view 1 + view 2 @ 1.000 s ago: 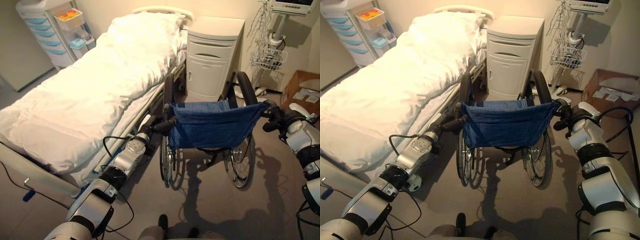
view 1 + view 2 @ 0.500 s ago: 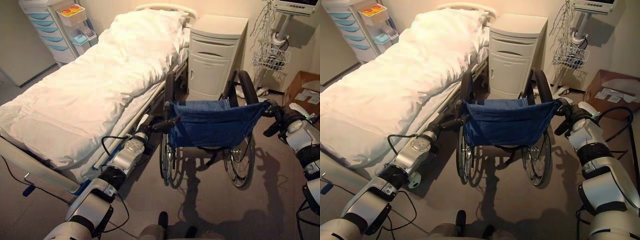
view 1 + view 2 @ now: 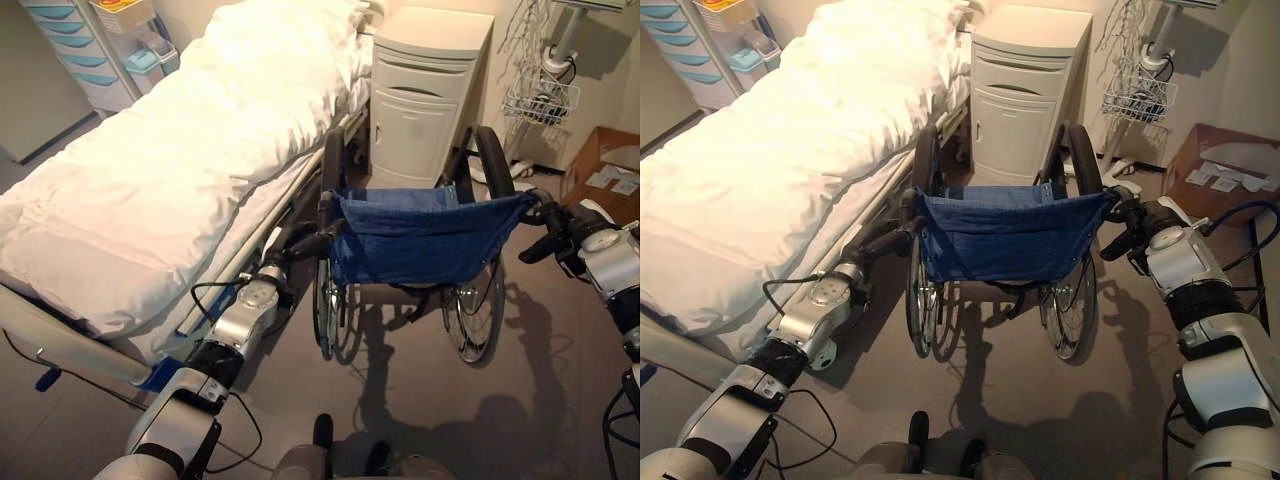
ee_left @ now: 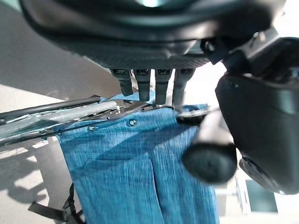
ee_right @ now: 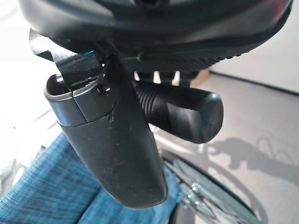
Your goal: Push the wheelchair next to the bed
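The wheelchair [image 3: 420,245], with a blue cloth backrest [image 4: 140,172] and dark wheels, stands with its back to me. Its left wheel is close beside the bed [image 3: 180,170], which has a white duvet. My left hand [image 3: 308,244] is open at the left push handle [image 4: 210,156]. My right hand [image 3: 545,228] is open at the right push handle [image 5: 182,109].
A white bedside cabinet [image 3: 425,95] stands just ahead of the wheelchair, at the head of the bed. A wire basket stand [image 3: 542,95] and a cardboard box [image 3: 605,175] are at the far right. A drawer trolley [image 3: 90,50] is at the far left.
The camera has moved forward. The wheelchair has stayed where it was beside the bed, with both hands now open at its handles.
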You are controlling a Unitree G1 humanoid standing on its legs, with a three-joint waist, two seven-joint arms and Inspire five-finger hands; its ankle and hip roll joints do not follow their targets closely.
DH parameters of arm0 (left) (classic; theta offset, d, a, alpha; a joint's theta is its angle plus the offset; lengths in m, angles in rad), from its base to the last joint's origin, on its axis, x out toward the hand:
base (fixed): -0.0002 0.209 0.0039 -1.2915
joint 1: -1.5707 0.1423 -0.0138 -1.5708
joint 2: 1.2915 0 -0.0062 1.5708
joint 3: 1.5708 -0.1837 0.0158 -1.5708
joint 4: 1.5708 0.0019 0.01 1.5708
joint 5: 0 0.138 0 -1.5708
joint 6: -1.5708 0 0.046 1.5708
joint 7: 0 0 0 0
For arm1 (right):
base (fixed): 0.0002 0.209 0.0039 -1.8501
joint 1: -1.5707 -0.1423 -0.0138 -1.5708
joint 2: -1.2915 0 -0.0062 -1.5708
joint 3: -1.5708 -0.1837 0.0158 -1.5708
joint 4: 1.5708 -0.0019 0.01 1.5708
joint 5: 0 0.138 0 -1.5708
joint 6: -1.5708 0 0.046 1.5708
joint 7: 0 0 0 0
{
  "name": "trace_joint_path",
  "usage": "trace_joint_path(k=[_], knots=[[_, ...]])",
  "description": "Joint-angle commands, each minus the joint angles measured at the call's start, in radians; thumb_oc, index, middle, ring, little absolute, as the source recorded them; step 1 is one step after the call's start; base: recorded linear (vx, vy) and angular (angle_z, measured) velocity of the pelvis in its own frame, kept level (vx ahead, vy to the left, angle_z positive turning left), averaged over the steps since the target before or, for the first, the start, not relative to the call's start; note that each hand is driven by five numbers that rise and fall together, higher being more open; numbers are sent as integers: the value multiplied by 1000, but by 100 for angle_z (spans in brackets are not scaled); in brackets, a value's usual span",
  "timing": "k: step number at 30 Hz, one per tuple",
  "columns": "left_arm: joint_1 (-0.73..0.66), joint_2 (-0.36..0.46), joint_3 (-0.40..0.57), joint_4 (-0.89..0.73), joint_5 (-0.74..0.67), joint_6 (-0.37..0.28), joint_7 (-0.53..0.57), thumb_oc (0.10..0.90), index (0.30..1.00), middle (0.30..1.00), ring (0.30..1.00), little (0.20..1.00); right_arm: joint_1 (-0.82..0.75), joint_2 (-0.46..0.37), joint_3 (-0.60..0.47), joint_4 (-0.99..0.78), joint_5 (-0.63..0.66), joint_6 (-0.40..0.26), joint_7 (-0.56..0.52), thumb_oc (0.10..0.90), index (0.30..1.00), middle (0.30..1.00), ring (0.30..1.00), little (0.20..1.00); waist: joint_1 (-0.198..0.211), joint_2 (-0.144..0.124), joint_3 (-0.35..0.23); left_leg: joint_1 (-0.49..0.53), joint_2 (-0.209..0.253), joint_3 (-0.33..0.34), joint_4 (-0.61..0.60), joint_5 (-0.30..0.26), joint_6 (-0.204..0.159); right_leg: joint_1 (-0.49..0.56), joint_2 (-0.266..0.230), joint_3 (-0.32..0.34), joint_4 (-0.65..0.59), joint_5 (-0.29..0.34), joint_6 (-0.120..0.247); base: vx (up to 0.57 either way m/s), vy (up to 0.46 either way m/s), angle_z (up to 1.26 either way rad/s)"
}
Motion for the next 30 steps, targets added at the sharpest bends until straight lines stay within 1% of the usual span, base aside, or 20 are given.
trace_joint_path(k=[1,4,5,6,8,11,12,15,20,25,27,30], knots=[[102,146,41,60,-19,-41,45,800,900,900,900,900,-32,19,-61,-88,102,-89,44,800,900,900,900,900,61,-81,15,113,-55,46,-23,-88,14,31,-83,188,-54,74,116,0,0,0],[140,143,69,68,-49,-78,29,800,900,900,900,900,-21,-9,-96,-94,154,-111,20,800,900,900,900,900,59,-85,6,122,-55,52,-28,-92,17,34,-82,192,-54,73,118,0,0,0],[171,137,90,81,-63,-109,5,800,900,900,900,900,-10,-31,-126,-100,207,-131,-4,800,900,900,900,900,57,-88,-1,133,-54,55,-35,-96,19,39,-80,196,-57,72,119,15,28,4],[176,135,93,83,-63,-115,2,800,900,900,900,900,-7,-35,-132,-102,213,-134,-5,800,900,900,900,900,57,-89,-2,135,-54,56,-35,-97,19,39,-80,197,-57,72,119,22,39,1],[212,125,114,93,-84,-148,-23,800,900,900,900,900,13,-61,-172,-111,269,-155,-31,800,900,900,900,900,52,-92,-13,146,-53,64,-42,-103,21,43,-78,203,-58,71,121,17,35,-6],[233,112,123,107,-94,-165,-40,800,900,900,900,900,35,-77,-208,-111,310,-169,-53,800,900,900,900,900,48,-95,-20,153,-54,70,-44,-108,24,45,-77,208,-59,70,122,6,22,-9],[247,102,124,118,-87,-175,-43,800,900,900,900,900,53,-88,-233,-107,343,-177,-70,800,900,900,900,900,42,-96,-27,158,-55,75,-47,-112,26,46,-76,212,-60,70,124,4,25,-6],[263,98,122,135,-80,-176,-56,800,900,900,900,900,82,-105,-272,-97,384,-182,-96,800,900,900,900,900,37,-97,-34,165,-55,82,-50,-117,29,47,-74,218,-62,70,126,1,11,0],[276,99,115,163,-80,-175,-70,800,900,900,900,900,108,-132,-315,-71,401,-192,-114,800,900,900,900,900,26,-101,-37,177,-56,94,-53,-127,35,47,-75,228,-60,70,129,0,0,0],[287,96,114,189,-91,-170,-75,800,900,900,900,900,115,-158,-333,-67,392,-214,-154,800,900,900,900,900,18,-103,-38,184,-57,106,-52,-137,42,42,-75,239,-54,69,133,-2,4,-2],[299,96,119,206,-93,-167,-77,800,900,900,900,900,115,-175,-341,-64,412,-234,-187,800,900,900,900,900,16,-106,-39,185,-58,109,-50,-142,47,39,-75,245,-52,67,133,-3,3,-2],[304,95,123,218,-86,-163,-78,800,900,900,900,900,120,-184,-354,-68,433,-244,-210,800,900,900,900,900,14,-108,-39,184,-59,112,-46,-146,49,37,-75,249,-50,66,134,-3,0,-2]])
